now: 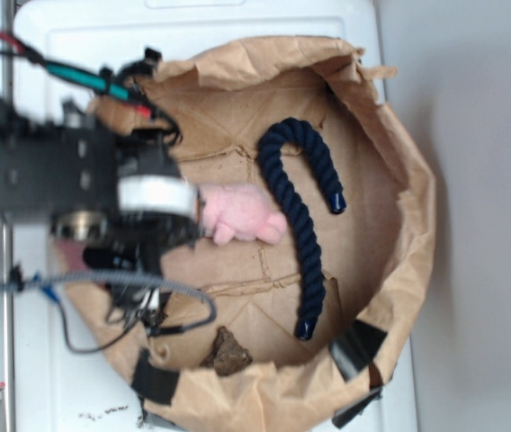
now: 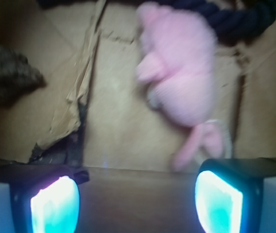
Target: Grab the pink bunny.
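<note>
A brown paper bag with rolled-down rim lies open on a white surface. Inside, a navy rope curves like a hook; a brown lump sits near the rim.

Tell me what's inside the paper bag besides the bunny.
Inside the paper bag: the pink bunny, a dark rope curved beside it, and a brown lump near the rim. The arm covers the bag's left part, so anything there is hidden.
</note>
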